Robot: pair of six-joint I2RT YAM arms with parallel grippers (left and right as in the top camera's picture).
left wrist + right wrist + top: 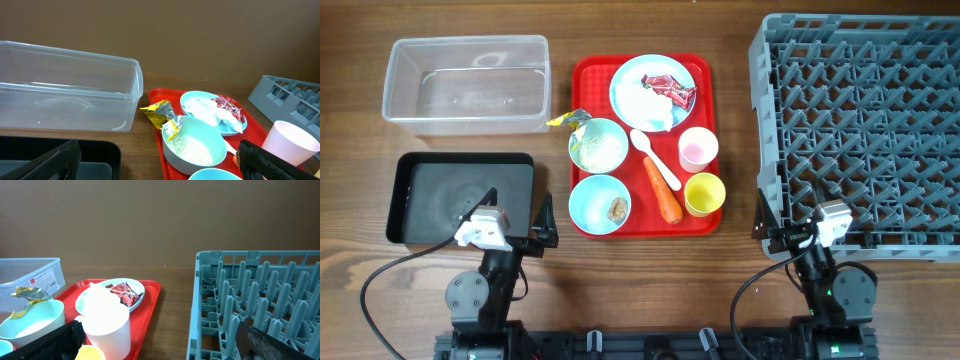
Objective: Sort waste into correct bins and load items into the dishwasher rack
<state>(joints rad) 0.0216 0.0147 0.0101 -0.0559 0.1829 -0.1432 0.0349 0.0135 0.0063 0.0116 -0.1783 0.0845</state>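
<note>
On the red tray (590,75) a pale blue plate (632,95) holds a red wrapper (668,88) and white tissue (655,108). One bowl (598,145) holds rice, with a yellow wrapper (572,119) at its rim. Another bowl (592,198) holds a brown lump (618,209). The white spoon (655,158), carrot (662,190), pink cup (698,149) and yellow cup (704,193) lie beside them. The clear tub (467,85) and black tray (460,195) are on the left, the grey rack (860,130) on the right. My left gripper (517,212) is open and empty at the black tray's right edge. My right gripper (790,225) is open and empty at the rack's near left corner.
The left wrist view shows the tub (70,85), the rice bowl (195,142) and the plate (212,112) ahead. The right wrist view shows the pink cup (105,325) close on the left and the rack's wall (200,305) on the right. A bare wooden strip lies between red tray and rack.
</note>
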